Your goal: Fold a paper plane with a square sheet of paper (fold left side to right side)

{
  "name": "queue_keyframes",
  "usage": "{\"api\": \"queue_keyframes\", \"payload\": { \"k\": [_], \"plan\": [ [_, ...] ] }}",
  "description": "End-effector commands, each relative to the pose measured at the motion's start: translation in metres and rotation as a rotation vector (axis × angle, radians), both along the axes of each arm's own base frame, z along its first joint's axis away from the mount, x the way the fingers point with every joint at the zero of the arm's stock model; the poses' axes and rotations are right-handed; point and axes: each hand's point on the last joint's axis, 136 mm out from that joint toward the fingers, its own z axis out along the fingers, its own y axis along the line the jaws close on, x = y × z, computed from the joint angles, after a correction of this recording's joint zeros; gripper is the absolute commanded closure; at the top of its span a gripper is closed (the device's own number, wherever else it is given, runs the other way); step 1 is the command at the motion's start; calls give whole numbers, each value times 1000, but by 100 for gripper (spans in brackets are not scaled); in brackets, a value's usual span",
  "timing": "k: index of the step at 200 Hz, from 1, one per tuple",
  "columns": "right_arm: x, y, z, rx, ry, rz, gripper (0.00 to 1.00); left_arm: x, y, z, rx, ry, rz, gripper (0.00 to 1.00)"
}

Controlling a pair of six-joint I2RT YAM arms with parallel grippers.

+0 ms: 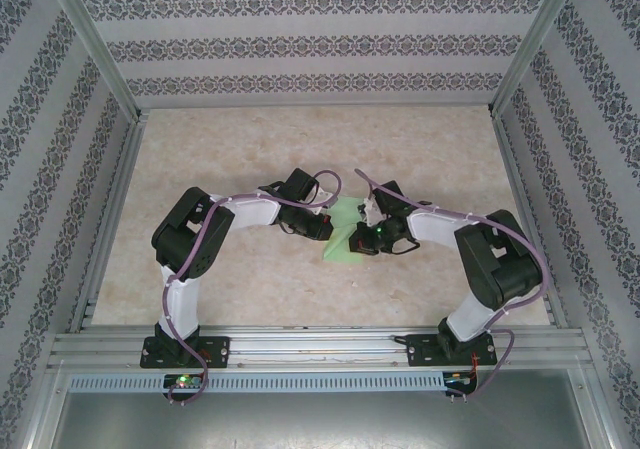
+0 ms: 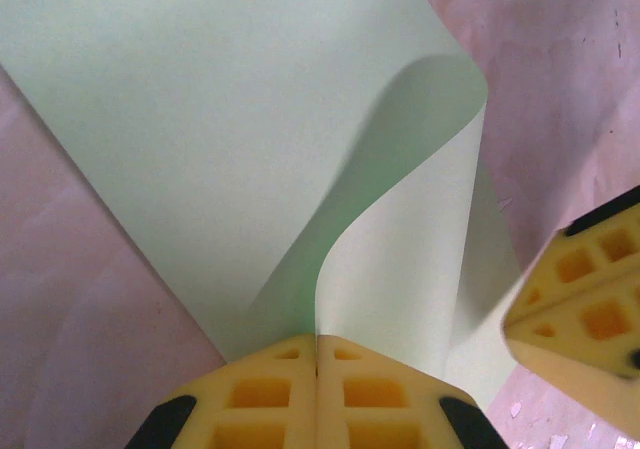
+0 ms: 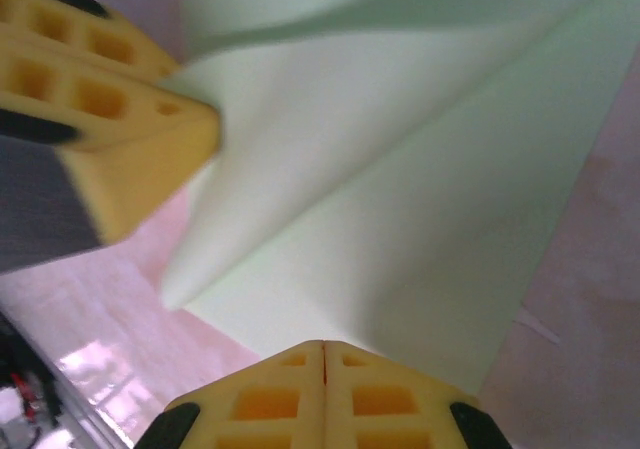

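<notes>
Soft, even room light
Just ahead of the left gripper (image 2: pixel 318 347) the curled paper (image 2: pixel 200 119) shades itself; both wrist pictures blur up close.

Light-green paper (image 2: pixel 250 119), curled mid-fold

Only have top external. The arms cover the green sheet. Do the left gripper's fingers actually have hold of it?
Observer: Yes. In the left wrist view the left gripper has its fingers closed on the sheet's edge, with no gap.
Operator: Flat or lifted there?
Observer: Lifted. The pinched flap curls up in an S-curve, and the rest looks flat on the table.
Operator: Right side?
Observer: The right gripper is shut on another edge of the sheet.
</notes>
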Motion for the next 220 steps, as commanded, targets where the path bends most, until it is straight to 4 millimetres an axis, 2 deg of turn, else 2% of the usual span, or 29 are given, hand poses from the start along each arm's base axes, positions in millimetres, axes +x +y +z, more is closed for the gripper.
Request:
{"api": "queue_keyframes", "payload": {
  "k": [1,32,73,220],
  "plan": [
    [12,10,29,132,-55,-36,100,-5,14,-22,62,31,3,100],
    [21,26,35,187,-81,-50,100,-5,15,-21,63,29,4,100],
    [30,38,23,183,-69,-63,100,-5,15,-20,64,25,4,100],
    [24,23,-18,70,2,-91,100,-4,16,-21,74,29,8,100]
  ]
}}
